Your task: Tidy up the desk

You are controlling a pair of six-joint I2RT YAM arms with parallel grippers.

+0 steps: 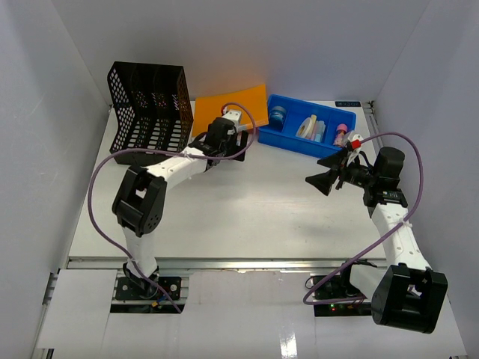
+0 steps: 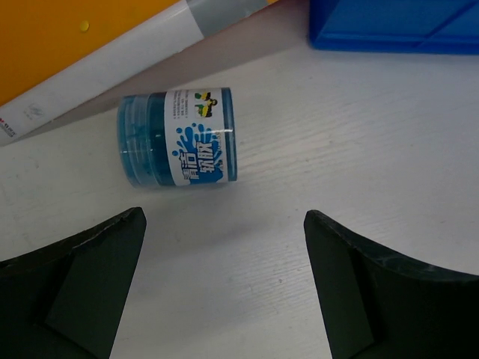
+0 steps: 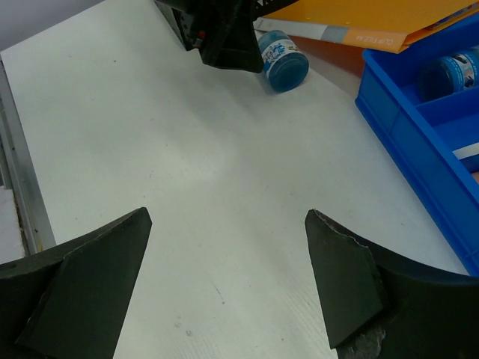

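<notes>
Jar on side on worktop, just ahead of left claw, offset toward its left finger. Long axis roughly parallel to line between fingers. Left claw released, spread wide, empty, hovering over bare worktop. Right claw likewise released and empty, well apart from jar; left arm clearly nearer. Jar near orange folder, blue tray off to other side. Likely next: advance left claw, perhaps turn wrist to grip jar sides.

Bright even light; soft shadows; close foreground blurred; perhaps mild glare on desk.
</notes>
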